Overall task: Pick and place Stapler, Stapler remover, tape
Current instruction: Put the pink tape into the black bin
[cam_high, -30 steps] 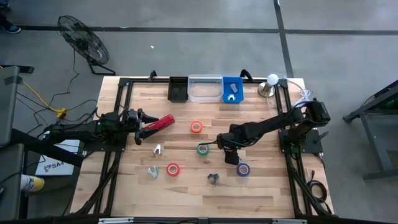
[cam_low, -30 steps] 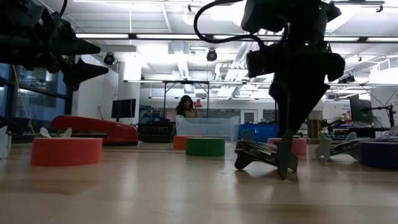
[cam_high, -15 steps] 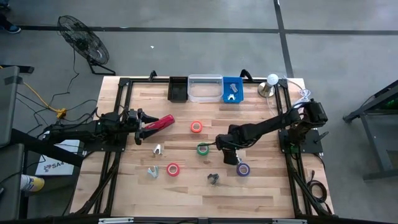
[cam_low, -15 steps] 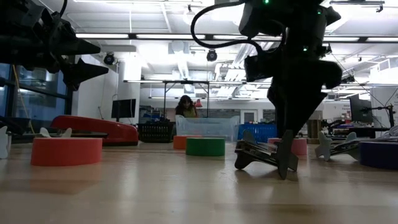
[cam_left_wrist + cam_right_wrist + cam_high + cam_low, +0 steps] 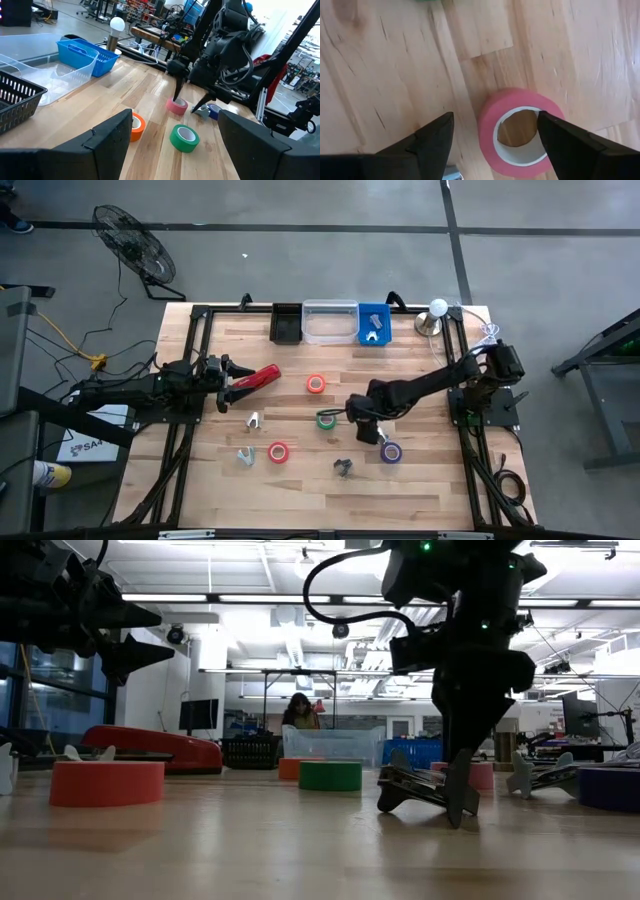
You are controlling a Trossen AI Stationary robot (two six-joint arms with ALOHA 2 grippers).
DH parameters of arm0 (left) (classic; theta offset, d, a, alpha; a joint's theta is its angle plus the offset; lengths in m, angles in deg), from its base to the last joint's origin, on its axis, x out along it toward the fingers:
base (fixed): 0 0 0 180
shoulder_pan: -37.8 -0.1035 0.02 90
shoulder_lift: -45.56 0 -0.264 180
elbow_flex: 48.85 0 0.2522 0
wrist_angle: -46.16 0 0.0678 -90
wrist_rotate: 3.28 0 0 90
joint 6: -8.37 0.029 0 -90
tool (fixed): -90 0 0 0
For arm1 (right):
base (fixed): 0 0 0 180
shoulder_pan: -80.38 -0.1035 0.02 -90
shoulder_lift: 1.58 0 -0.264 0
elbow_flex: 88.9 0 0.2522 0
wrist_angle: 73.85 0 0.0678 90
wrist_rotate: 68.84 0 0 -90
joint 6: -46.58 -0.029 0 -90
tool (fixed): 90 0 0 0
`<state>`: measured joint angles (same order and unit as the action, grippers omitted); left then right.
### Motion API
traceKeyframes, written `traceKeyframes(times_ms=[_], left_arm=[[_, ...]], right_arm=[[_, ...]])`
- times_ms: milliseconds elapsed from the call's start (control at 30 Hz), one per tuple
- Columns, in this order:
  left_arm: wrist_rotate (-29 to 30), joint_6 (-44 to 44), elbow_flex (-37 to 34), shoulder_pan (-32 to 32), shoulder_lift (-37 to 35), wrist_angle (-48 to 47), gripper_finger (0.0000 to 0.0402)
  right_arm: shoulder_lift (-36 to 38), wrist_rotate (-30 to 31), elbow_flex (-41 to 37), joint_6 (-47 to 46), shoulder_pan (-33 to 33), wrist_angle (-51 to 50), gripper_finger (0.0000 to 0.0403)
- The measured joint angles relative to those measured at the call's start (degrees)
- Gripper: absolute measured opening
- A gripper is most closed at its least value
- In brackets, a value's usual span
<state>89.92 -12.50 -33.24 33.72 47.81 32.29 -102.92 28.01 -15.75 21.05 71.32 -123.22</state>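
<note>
The bright-red stapler (image 5: 256,378) lies flat on the table's left part, also in the low view (image 5: 150,748). My left gripper (image 5: 227,381) hangs open above its near-left end (image 5: 140,635), clear of it. My right gripper (image 5: 358,413) is open and points down over a pink tape roll (image 5: 520,132), which lies flat between its fingers; the roll (image 5: 176,105) also shows in the left wrist view. Orange (image 5: 316,384), green (image 5: 326,419), red (image 5: 278,451) and purple (image 5: 391,451) rolls lie flat. Staple removers lie at mid-left (image 5: 254,420), near left (image 5: 245,455) and near middle (image 5: 343,467).
A black basket (image 5: 286,323), a clear bin (image 5: 330,321) and a blue bin (image 5: 373,323) holding one staple remover stand along the far edge, next to a small lamp (image 5: 436,311). Bare wood lies near the table's near edge. A person stands far behind the table (image 5: 298,710).
My right gripper has shifted slightly toward the table's left, staying over the pink roll. The left arm and all objects have kept still.
</note>
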Motion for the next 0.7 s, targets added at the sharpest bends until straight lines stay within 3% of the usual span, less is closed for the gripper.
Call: traceKeyframes(times_ms=[700], left_arm=[[-0.02,0.00,-0.01,0.01,-0.01,-0.01,0.0291]], right_arm=[[3.02,-2.46,-0.35,-3.13,-2.07,-3.08,0.0257]])
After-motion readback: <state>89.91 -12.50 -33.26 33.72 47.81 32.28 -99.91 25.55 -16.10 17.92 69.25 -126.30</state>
